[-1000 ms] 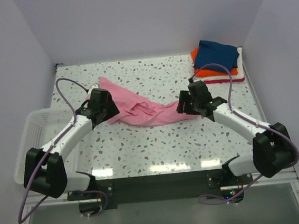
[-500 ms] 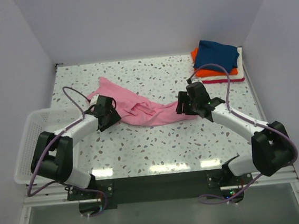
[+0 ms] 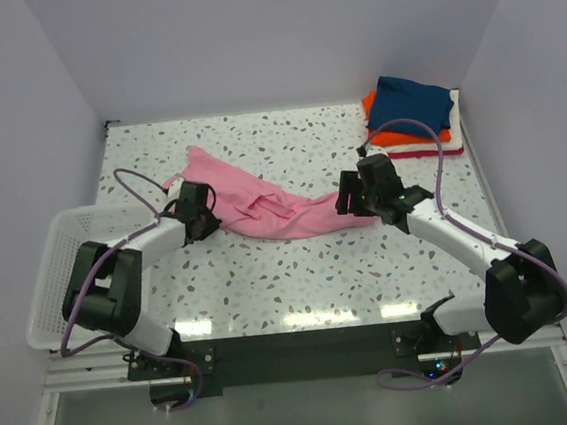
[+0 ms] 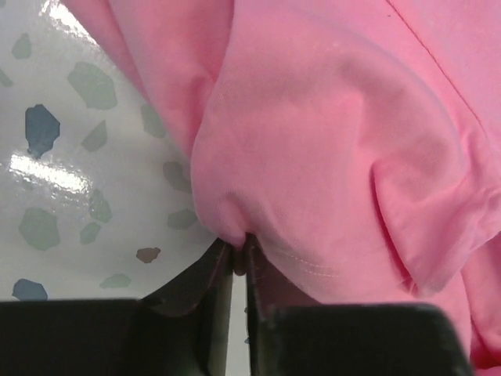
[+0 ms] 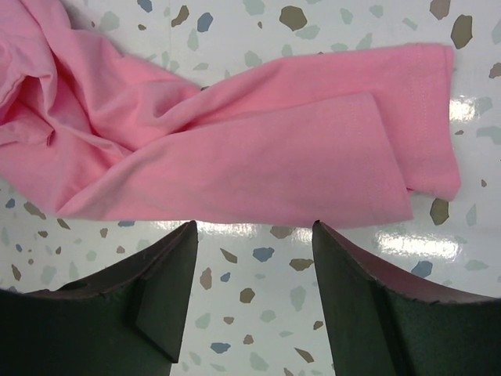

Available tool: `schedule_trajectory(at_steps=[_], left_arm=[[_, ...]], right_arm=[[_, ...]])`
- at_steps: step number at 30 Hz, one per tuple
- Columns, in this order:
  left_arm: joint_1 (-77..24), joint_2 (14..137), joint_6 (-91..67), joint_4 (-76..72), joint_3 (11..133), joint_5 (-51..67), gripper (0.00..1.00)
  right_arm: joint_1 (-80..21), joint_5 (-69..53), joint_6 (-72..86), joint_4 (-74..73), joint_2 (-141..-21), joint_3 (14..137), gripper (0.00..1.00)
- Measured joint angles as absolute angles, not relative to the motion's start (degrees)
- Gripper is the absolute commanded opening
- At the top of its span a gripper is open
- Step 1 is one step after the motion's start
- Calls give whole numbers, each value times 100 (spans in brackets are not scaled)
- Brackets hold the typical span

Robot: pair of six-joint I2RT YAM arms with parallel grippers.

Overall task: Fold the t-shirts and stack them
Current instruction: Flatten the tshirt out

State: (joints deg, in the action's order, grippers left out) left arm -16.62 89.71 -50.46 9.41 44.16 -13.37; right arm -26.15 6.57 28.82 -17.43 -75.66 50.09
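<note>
A light pink t-shirt (image 3: 263, 206) lies crumpled in a long band across the middle of the speckled table. My left gripper (image 3: 204, 217) sits low at its left end. In the left wrist view that gripper (image 4: 239, 247) is shut on a small fold at the edge of the pink cloth (image 4: 329, 157). My right gripper (image 3: 355, 200) hovers at the shirt's right end. In the right wrist view it (image 5: 254, 227) stands open just short of the pink hem (image 5: 258, 168), with only tabletop between the fingers. A folded stack stands at the back right, with a navy t-shirt (image 3: 412, 105) on an orange one (image 3: 379, 135).
A white wire basket (image 3: 54, 280) stands on the table's left side, beside the left arm. White and red folded layers (image 3: 413, 153) show at the bottom of the stack. Walls close in the table on the left, back and right.
My left gripper has come down onto the shirt's left end and gone from open to shut on the cloth. The right gripper has barely shifted and stays open.
</note>
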Motion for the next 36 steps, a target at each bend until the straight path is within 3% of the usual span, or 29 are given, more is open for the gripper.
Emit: schedule_trajectory(at_steps=[5,26,36], left_arm=[[-1656,8733,-4989,1055,4449,-1323,0],[-1417,6163,-4261,2718,5732,-1507,0],[-1175,5734,-4104,3251,6427,-1435,0]], right_arm=[[-2615,668,2860,-1754,-7566,4969,64],[-2255,703,2849,-1664,-8493,5242,74],[-1977,644,2978,-1651,-8705,5245,76]])
